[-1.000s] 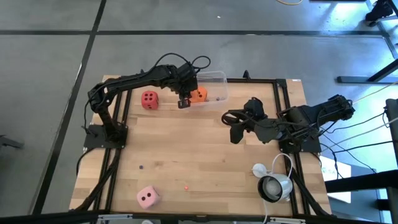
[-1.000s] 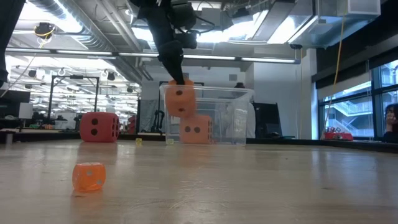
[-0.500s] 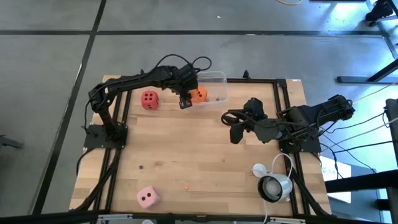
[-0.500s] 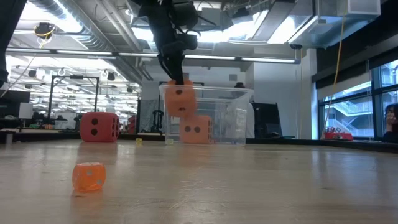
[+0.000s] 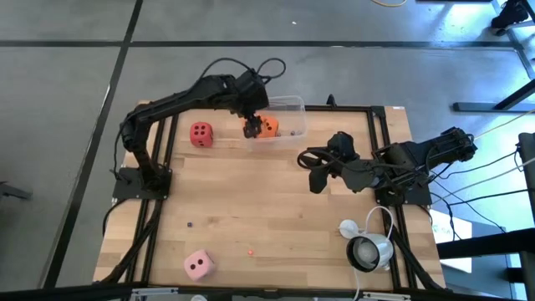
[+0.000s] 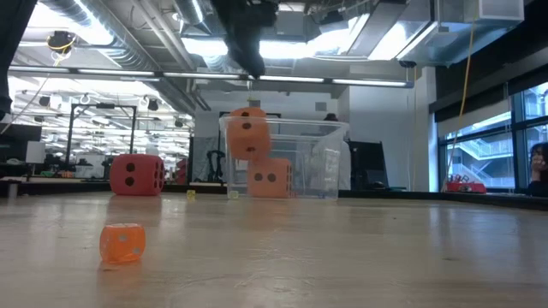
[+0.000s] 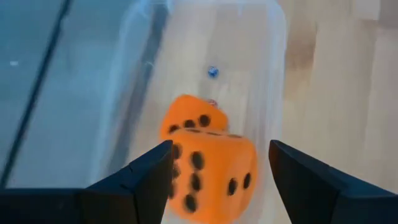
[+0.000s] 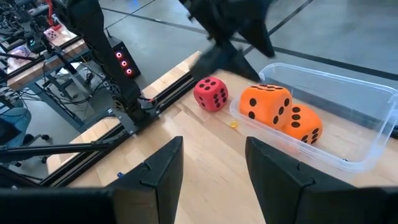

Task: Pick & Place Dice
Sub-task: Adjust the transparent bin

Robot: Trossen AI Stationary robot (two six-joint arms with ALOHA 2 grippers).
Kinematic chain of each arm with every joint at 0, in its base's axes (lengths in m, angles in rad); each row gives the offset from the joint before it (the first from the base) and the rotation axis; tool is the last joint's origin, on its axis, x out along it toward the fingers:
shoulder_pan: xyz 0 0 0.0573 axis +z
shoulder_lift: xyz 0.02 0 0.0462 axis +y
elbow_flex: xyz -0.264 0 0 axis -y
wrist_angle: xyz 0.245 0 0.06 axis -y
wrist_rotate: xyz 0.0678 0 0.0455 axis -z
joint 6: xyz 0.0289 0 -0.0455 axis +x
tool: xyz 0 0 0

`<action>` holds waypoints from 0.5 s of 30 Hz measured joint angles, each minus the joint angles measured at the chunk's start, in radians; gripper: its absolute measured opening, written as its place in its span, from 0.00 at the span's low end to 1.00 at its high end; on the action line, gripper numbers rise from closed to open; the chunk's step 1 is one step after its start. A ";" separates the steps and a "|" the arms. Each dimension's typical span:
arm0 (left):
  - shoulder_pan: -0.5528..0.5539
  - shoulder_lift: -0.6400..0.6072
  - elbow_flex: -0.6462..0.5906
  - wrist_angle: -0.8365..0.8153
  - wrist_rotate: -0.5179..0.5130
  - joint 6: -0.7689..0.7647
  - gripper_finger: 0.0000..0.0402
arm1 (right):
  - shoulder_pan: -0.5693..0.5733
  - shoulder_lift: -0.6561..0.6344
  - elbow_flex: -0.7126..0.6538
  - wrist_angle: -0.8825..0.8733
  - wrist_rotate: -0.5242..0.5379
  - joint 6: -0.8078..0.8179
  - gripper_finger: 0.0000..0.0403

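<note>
A clear plastic bin (image 5: 284,113) stands at the table's far edge. Two orange dice are in it: one (image 6: 268,178) on the bin's floor, the other (image 7: 211,174) tilted on top of it at the bin's left end. My left gripper (image 7: 221,146) hangs open above the upper die (image 6: 248,133), its fingers clear of it. A red die (image 5: 201,134) lies left of the bin on the table, and a pale pink die (image 5: 198,265) lies near the front left. My right gripper (image 5: 316,171) waits open at mid-table, right of the bin.
A small orange cube (image 6: 122,242) sits on the table close to the low camera. A silver cup-like object with a white cable (image 5: 368,249) lies at the front right. Black frame rails (image 5: 380,134) run along the table's sides.
My left gripper has opened, let go of the upper orange die and risen straight up above the bin. The die has stayed where it was, tilted on the other orange die.
</note>
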 joint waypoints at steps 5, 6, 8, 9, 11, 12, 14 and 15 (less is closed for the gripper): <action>0.015 -0.001 0.127 -0.196 -0.004 0.000 0.63 | 0.000 0.000 0.000 -0.013 -0.003 0.000 0.43; 0.022 -0.004 0.136 -0.222 -0.003 -0.020 0.63 | 0.000 0.000 0.000 -0.013 -0.003 0.000 0.43; 0.047 -0.018 0.128 -0.251 0.010 -0.080 0.63 | 0.000 0.000 0.000 -0.013 -0.003 0.000 0.43; 0.061 -0.028 0.112 -0.253 0.022 -0.099 0.63 | 0.000 0.000 0.000 -0.013 -0.003 0.000 0.43; 0.090 -0.054 0.068 -0.238 0.055 -0.116 0.63 | 0.000 0.000 0.000 -0.016 -0.003 0.000 0.43; 0.105 -0.072 0.041 -0.222 0.067 -0.121 0.63 | 0.000 0.000 0.000 -0.018 -0.005 0.000 0.43; 0.132 -0.117 -0.027 -0.181 0.080 -0.137 0.63 | 0.000 0.000 0.000 -0.022 -0.021 0.000 0.43; 0.145 -0.145 -0.068 -0.158 0.083 -0.147 0.63 | 0.000 0.000 0.000 -0.024 -0.032 -0.001 0.43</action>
